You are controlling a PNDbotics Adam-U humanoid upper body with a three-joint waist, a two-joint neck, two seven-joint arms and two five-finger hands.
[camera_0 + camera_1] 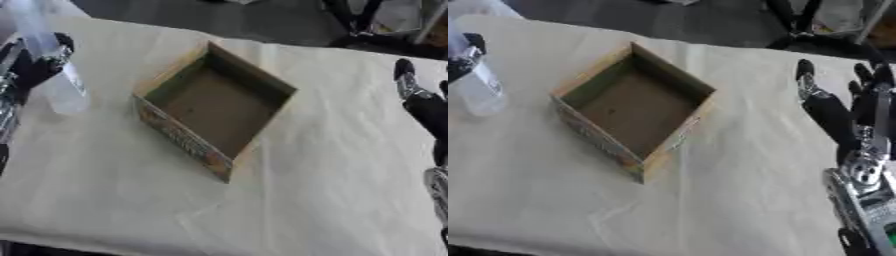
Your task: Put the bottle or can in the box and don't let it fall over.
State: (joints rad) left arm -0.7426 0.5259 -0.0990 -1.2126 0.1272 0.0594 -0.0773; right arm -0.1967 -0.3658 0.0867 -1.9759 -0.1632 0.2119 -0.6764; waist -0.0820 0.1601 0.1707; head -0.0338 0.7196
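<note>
Here, left hand (35,62) curled round bottle (61,85)

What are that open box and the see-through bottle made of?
The box looks like brown cardboard: matte, thin walls, with print on the outside. The bottle is probably clear plastic, since the cloth shows through it; glass can't be ruled out. The left hand holds it.
</note>
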